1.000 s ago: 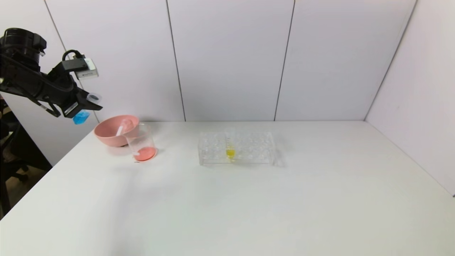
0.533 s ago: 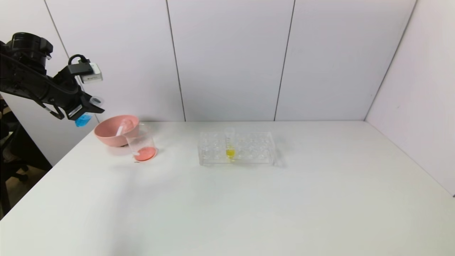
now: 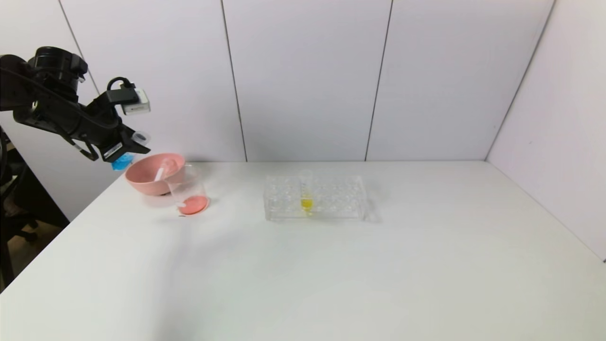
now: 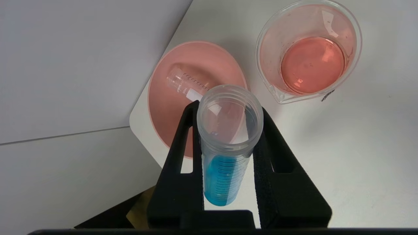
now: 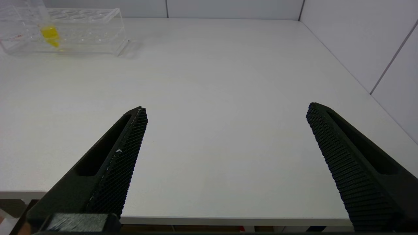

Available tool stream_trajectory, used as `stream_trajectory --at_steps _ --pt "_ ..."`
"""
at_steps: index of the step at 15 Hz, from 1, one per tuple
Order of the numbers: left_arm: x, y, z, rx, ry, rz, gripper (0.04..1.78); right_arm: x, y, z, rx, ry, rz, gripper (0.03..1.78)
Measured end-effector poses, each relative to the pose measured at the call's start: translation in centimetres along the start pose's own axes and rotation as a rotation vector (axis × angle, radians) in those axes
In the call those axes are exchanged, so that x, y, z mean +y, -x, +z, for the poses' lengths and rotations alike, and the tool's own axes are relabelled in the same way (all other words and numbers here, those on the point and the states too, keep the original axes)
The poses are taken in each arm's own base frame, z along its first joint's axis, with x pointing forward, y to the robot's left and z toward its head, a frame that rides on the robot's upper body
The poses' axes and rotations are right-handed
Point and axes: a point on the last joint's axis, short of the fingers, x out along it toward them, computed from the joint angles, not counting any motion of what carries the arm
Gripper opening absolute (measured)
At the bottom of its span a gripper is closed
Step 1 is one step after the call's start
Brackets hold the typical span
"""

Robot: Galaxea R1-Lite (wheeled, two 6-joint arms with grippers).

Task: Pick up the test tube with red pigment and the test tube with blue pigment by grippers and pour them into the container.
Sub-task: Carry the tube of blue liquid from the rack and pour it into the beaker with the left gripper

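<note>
My left gripper (image 3: 131, 147) is shut on the test tube with blue pigment (image 3: 122, 161), tilted in the air just left of the pink bowl. In the left wrist view the tube (image 4: 225, 176) sits between both fingers (image 4: 183, 156), its open mouth towards the bowl, with blue liquid in its lower part. The container (image 3: 185, 179), a clear beaker (image 4: 271, 78), stands on the table right of the bowl and holds red-orange liquid. No tube with red pigment is in view. My right gripper (image 5: 227, 109) is open over the table's front edge, empty.
The pink bowl (image 3: 142, 182) sits at the table's back left corner with an empty clear tube (image 4: 187, 81) lying in it. A clear rack (image 3: 331, 199) stands mid-table with a yellow-liquid tube (image 3: 307, 202) in it. White walls close the back and right.
My left gripper has carried the blue tube a little to the right and down, still beside the bowl. Everything else stays put.
</note>
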Motion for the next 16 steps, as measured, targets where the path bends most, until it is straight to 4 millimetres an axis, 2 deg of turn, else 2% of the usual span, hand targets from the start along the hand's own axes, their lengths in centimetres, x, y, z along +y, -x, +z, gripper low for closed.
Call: stream_trajectory --at_steps 16 --pt "-1.0 -1.8 1.5 0.075 -0.154 0.016 0.45 0.0 0.0 0.0 0.000 0.000 0.000 1.77"
